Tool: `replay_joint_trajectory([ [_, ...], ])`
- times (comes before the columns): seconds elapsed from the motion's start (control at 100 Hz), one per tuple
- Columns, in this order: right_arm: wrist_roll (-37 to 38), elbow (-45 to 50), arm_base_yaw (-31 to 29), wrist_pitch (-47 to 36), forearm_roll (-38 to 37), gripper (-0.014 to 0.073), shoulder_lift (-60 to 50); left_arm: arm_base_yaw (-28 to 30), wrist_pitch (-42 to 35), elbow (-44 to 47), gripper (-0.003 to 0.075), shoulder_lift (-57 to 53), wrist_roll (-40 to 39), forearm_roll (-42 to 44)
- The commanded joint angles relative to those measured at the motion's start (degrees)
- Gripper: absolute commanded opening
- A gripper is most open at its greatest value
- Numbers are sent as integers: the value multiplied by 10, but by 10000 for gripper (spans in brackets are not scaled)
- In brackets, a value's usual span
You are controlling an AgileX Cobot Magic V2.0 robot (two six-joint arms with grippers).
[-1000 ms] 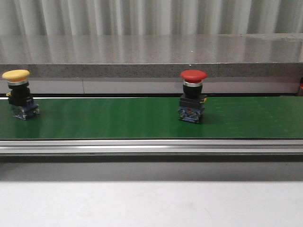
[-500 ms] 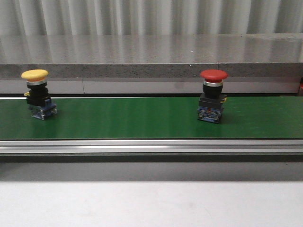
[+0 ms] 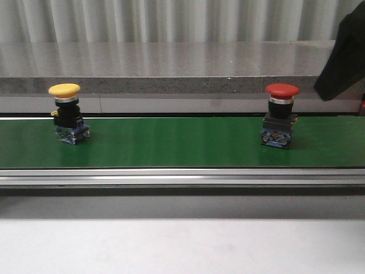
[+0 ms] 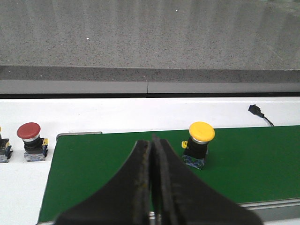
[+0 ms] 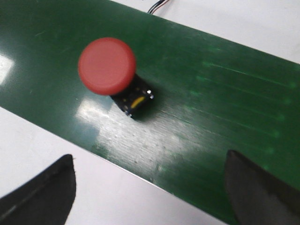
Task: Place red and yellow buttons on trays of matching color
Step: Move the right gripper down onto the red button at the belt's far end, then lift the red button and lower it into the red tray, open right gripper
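A yellow button point(image 3: 64, 113) stands upright on the left part of the green belt point(image 3: 171, 142). A red button point(image 3: 281, 117) stands on the belt's right part. My left gripper point(image 4: 153, 140) is shut with nothing in it, hanging over the belt beside the yellow button point(image 4: 200, 143) and apart from it. My right gripper point(image 5: 150, 187) is open, its fingers point(image 5: 44, 192) spread wide, hovering above the belt edge close to the red button point(image 5: 108, 68), which is blurred. No trays are in view.
A second red button point(image 4: 30, 140) stands on the white table off the belt's end, with another part just at the frame edge point(image 4: 3, 150). A grey stone ledge point(image 3: 171, 68) runs behind the belt. A dark part of my right arm point(image 3: 345, 57) shows at the upper right.
Both buttons have travelled to the right along the belt. A dark part of my right arm has come into the front view at the upper right.
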Motion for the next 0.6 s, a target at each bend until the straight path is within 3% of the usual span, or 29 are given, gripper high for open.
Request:
replay_joint_trajectory([
  [0.0, -7, -25, 14, -46, 15, 636, 15, -5, -42, -15, -20, 2, 0, -14],
  [0.36, -7, -99, 22, -72, 15, 613, 124, -5, -42, -15, -20, 2, 0, -14],
  [0.41, -7, -104, 22, -69, 15, 552, 132, -5, -42, -15, -20, 2, 0, -14],
  [0.59, -7, -117, 16, -69, -10, 170, 134, -5, -42, -15, -20, 2, 0, -14],
])
